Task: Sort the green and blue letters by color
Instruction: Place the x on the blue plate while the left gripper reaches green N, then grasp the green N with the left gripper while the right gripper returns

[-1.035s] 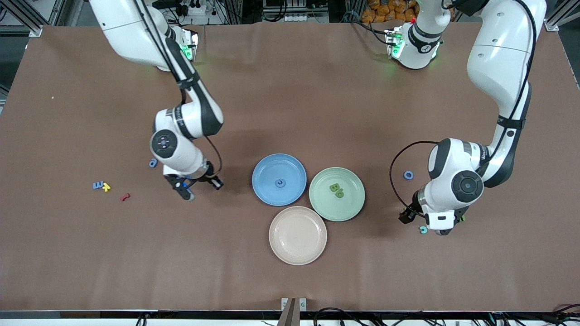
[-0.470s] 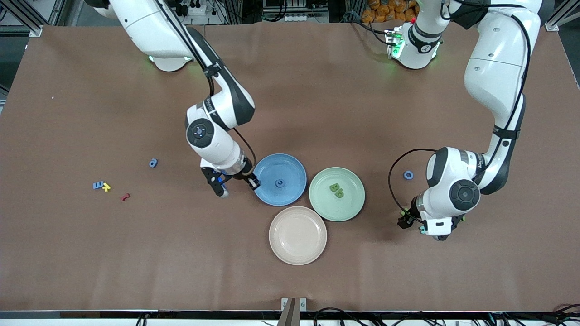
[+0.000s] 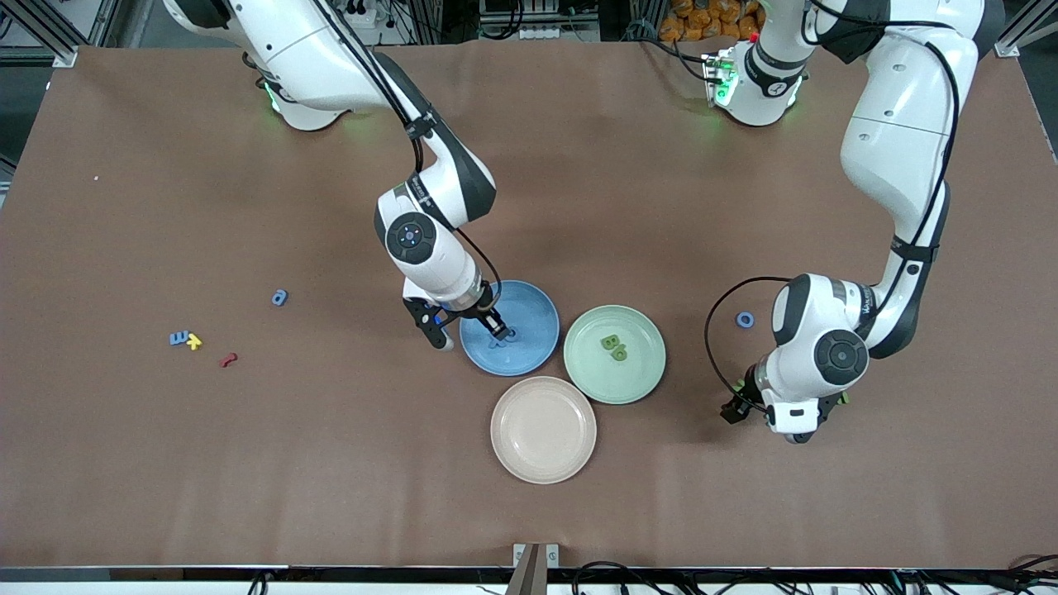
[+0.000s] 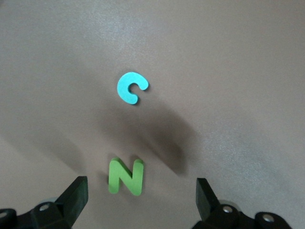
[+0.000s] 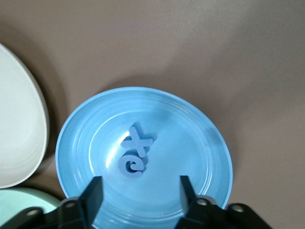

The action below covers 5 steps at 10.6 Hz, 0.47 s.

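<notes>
Front view: right gripper (image 3: 471, 327) hangs low over the blue plate (image 3: 533, 310), jaws parted, nothing held. Left gripper (image 3: 785, 413) low over bare table toward the left arm's end, well apart from the blue plate. Two green letters (image 3: 615, 347) on the green plate (image 3: 645, 372), just beside the blue plate.

Left wrist view: fingers (image 4: 74, 198) spread wide, released, over a green N (image 4: 126, 176); cyan C (image 4: 131, 88) near it.

Right wrist view: blue x (image 5: 137, 140) and blue curl letter (image 5: 132, 164) touching, mid-plate.
</notes>
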Motion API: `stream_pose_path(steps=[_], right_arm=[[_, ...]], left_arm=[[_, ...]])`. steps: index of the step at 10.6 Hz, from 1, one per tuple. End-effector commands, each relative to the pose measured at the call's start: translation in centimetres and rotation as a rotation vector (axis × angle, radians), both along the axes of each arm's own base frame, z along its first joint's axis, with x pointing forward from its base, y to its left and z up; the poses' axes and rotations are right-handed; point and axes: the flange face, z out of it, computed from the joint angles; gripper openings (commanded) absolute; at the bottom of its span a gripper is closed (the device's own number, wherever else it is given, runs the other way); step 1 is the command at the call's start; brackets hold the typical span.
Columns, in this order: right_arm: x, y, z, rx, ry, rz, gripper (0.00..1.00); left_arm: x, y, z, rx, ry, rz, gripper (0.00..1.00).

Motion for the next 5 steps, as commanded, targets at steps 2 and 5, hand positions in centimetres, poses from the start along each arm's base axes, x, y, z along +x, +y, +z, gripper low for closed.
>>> stream_pose_path(steps=[2, 5], right_arm=[[2.5, -6.3, -1.4, -0.099, 0.029, 0.109, 1.0], [3.1, -13.8, -2.1, -0.117, 0.039, 0.276, 1.0]], left_arm=[[0.4, -0.2, -1.2, -0.002, -0.032, -0.015, 0.89], [0.5, -0.1, -0.9, -0.003, -0.037, -0.017, 0.08]])
